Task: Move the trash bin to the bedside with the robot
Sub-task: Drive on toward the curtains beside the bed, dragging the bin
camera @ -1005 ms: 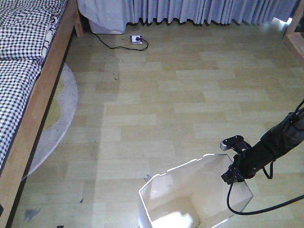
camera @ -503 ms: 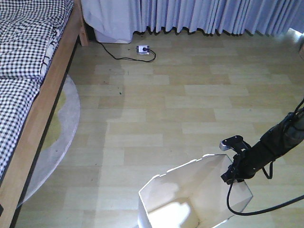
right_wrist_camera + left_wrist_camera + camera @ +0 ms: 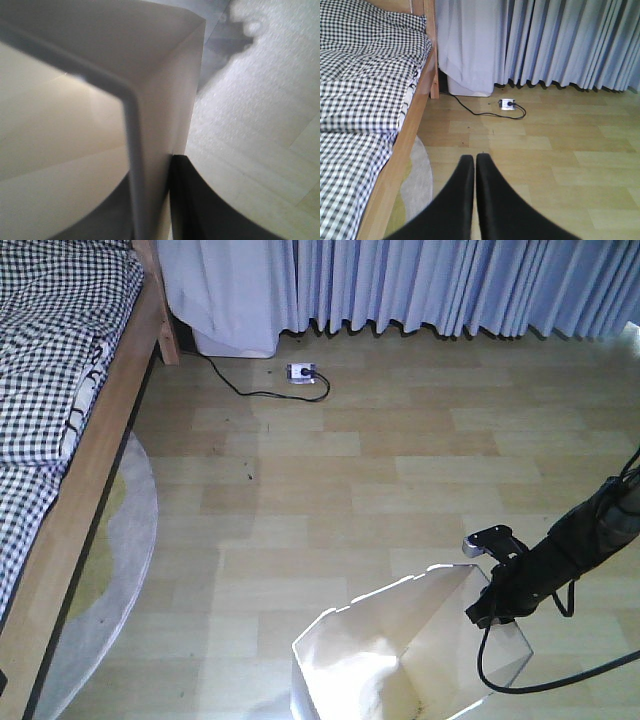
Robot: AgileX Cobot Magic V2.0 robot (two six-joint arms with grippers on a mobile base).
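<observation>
White trash bin [image 3: 370,645], angular rim, cream inside, held up off the floor and tapering downward, low in the front view. Well apart from the bedside [image 3: 95,475], a light-brown wooden frame under black-and-white checked bedding [image 3: 50,350] at far left. Pinched at the right rim by the robot's slim black right gripper [image 3: 488,612], jaws either side of the wall.

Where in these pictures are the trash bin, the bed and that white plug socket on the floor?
trash bin [image 3: 380,640], front-facing view, on its cream inner wall.
bed [image 3: 65,530], front-facing view, on the wooden side rail.
plug socket [image 3: 301,371], front-facing view, on its white body.
</observation>
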